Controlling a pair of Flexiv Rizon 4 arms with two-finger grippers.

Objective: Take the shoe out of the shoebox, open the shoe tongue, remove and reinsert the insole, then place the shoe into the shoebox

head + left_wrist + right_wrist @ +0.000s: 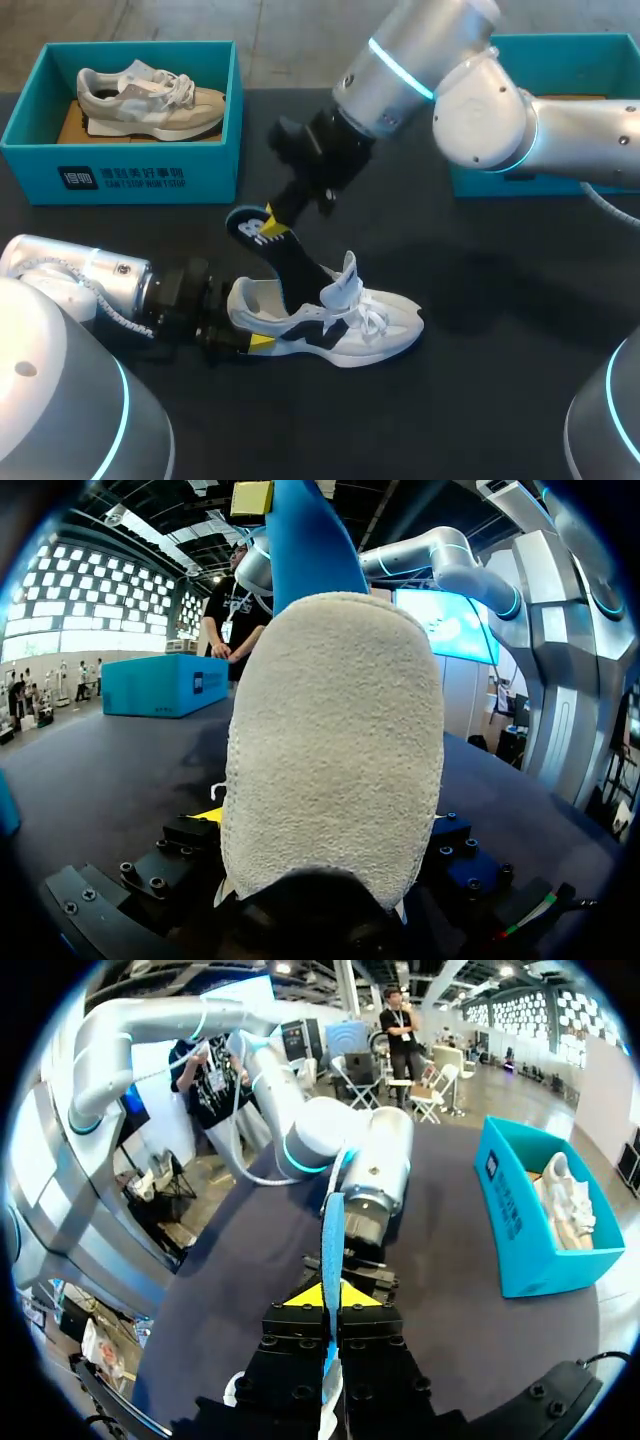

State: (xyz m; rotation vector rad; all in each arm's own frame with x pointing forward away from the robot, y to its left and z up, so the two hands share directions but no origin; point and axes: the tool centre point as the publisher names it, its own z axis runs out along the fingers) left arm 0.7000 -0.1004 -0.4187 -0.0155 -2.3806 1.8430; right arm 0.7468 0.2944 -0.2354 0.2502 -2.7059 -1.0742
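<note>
Two robot arms work on a white shoe that rests on its sole on the dark surface. I judge this to be the insole step. The blue-and-black insole stands half out of the shoe's opening, front end hidden inside and heel end raised. I cannot tell whether it is coming out or going back in. My right claw is closed narrow on the insole's raised end. In the right wrist view the insole runs edge-on between the yellow tips. My left claw clamps the shoe's heel from both sides, low on the surface. In the left wrist view the fuzzy heel fills the space between its fingers. As I judge it, the next move calls for the left claw to hold the shoe firm while the right claw guides the insole along the shoe's length without buckling it. A teal shoebox holding a second shoe stands well apart at the far left.
</note>
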